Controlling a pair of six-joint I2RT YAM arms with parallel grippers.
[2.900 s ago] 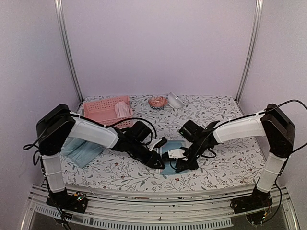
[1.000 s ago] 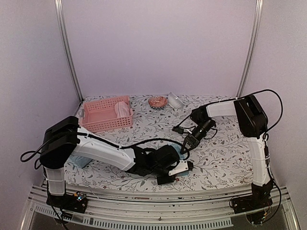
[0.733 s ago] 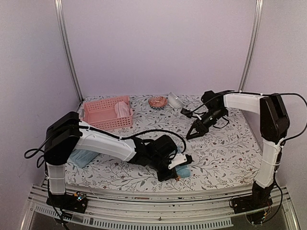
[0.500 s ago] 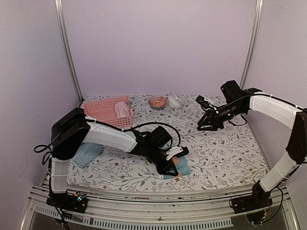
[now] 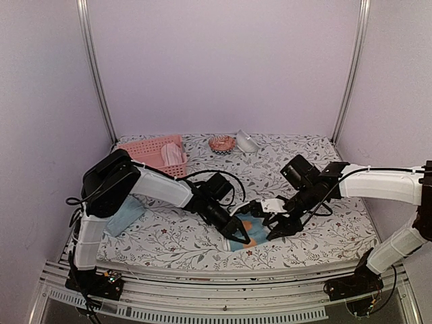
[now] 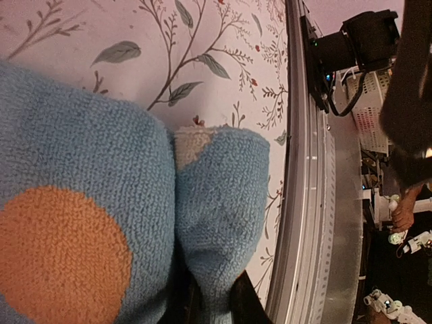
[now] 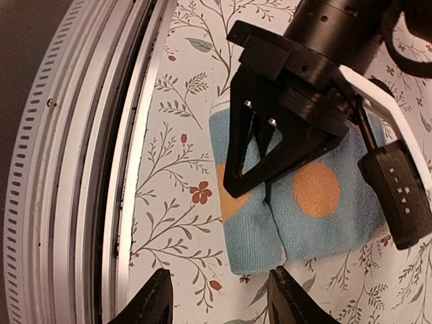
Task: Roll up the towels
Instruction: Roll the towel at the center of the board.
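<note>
Plain pink cloth towel [image 5: 173,154] seemed rolled. Left pincer [image 7: 229,185] clamped blue orange-spotted towel [image 7: 314,190], 6 o'clock; right pincer [image 7: 219,291] stood apart. Pale teal towel [image 5: 121,214] lay unrolled.

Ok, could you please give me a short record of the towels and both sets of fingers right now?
patterned towel: near front edge of table, bunched in two folds
left fingers: shut on patterned towel at the crease
right fingers: open, hovering by it, holding nothing
pink towel: in pink basket
teal towel: lying at left side
</note>
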